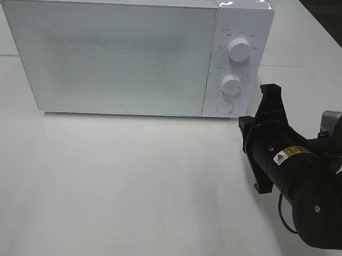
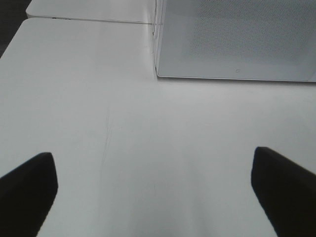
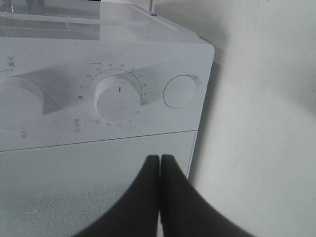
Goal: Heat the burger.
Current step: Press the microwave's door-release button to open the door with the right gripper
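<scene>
Right gripper point(image 3: 159, 163) jaws pinched shut, near microwave point(image 1: 117, 56) button point(image 1: 224, 107) (likely to poke door open); left gripper point(image 2: 152, 158) gaping, empty.

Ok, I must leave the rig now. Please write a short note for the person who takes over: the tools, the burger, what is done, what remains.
Left tool: open, empty, over the table, near the microwave front.
Right tool: shut, empty, pointed at the control panel, close to the round button.
Burger: in no view; the door is closed and frosted, so it may be inside, I cannot tell.
Done: nothing that can be confirmed.
Left: confirm where the burger is; the right tool seems about to press that button.
</scene>
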Tool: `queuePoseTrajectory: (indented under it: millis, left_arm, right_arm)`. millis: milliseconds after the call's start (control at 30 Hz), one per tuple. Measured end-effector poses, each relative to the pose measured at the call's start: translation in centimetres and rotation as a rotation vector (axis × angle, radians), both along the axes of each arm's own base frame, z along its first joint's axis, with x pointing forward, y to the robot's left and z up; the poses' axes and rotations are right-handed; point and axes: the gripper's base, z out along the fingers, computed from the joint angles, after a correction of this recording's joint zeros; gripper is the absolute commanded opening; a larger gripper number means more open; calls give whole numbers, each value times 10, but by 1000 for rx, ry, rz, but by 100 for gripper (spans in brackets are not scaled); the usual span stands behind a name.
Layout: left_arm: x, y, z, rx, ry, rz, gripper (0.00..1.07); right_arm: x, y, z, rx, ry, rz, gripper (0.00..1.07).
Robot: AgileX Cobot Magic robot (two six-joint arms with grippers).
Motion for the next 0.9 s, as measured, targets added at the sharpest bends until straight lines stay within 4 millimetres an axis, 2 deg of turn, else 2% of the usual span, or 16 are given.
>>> queuePoseTrajectory:
  millis: [333,600,900]
  left_arm:
    - [0,0,0,0,0,0,101]
    - [0,0,0,0,0,0,101]
    - [0,0,0,0,0,0,101]
  right_arm:
    - [11,4,3,28,-10,-31,0]
    - [36,2,-12,20,5,-75,0]
    - [55,14,-31,25,20,-78,0]
